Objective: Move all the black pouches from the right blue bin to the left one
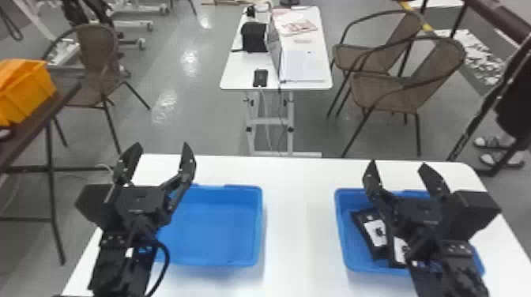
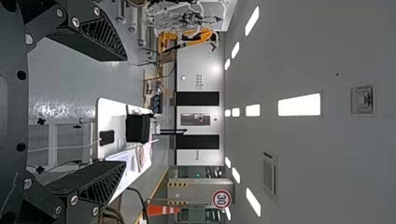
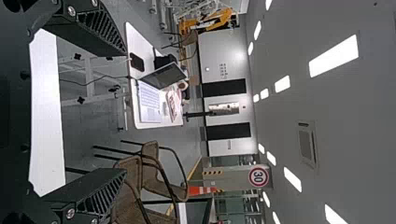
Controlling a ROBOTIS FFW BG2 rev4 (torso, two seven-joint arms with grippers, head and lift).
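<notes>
In the head view my left gripper [image 1: 162, 158] stands open over the left part of the left blue bin [image 1: 215, 225]; the visible floor of that bin is bare. My right gripper [image 1: 399, 171] is open above the right blue bin [image 1: 343, 233]. Black pouches with white labels lie in the right bin: one pouch [image 1: 369, 233] slants at its left side, and another pouch [image 1: 399, 252] is beside it, partly behind the right arm. Both wrist views show spread fingers with nothing between them, the left gripper [image 2: 114, 112] and the right gripper [image 3: 116, 112].
Both bins rest on a white table [image 1: 298, 221], with a strip of tabletop between them. Beyond it stand a second table [image 1: 241, 75] with a laptop and several brown chairs [image 1: 411, 87]. An orange bin [image 1: 27, 93] is at far left.
</notes>
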